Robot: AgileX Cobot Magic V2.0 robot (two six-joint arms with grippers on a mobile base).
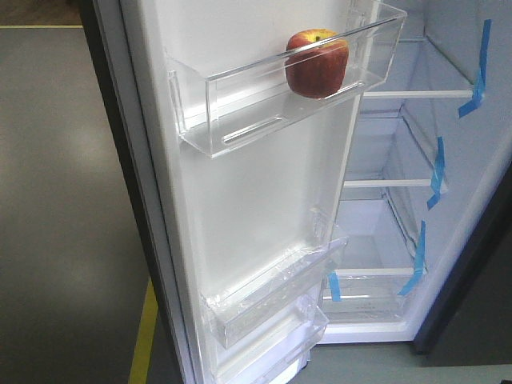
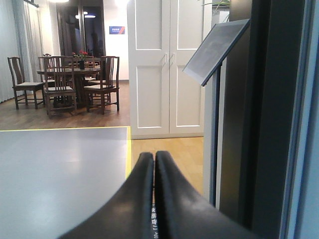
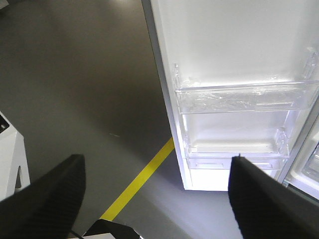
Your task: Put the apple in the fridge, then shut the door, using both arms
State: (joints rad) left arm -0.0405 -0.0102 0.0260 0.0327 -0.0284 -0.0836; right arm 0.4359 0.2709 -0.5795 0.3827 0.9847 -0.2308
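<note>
My left gripper [image 2: 154,155] is pressed together, fingers touching, with nothing between them. My right gripper [image 3: 157,159] is spread wide and empty above the yellow floor line [image 3: 142,172], near the lower bins [image 3: 244,99] of the open door [image 1: 256,208]. Higher on that door, the apple [image 1: 318,64] sits in the top clear bin [image 1: 240,112]. Beyond, the fridge [image 1: 472,208] stands open, its shelves marked with blue tape [image 1: 438,172].

No legible text. Blue wall sign [image 2: 117,30]: white lettering too small to read. White print [image 2: 152,222] on left gripper [image 2: 154,157]: cropped, blurred, unreadable.
</note>
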